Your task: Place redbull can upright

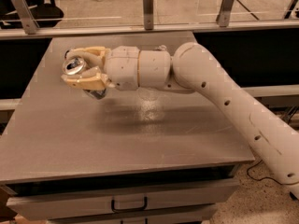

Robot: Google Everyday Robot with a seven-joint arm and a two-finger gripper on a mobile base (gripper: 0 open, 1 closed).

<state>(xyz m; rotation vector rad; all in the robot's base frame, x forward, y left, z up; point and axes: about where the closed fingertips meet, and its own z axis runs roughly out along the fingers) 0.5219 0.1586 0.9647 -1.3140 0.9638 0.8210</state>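
The redbull can is held between my gripper's cream fingers, tilted so its silver top faces the camera; its lower end shows dark below the fingers. My gripper is shut on the can and hovers above the left part of the grey table. The white arm reaches in from the right. A clear plastic bottle stands on the table just under the arm, partly hidden by it.
The table's front edge has a drawer with a handle below it. A rail with metal posts runs behind the table's far edge. A black chair stands at the back left.
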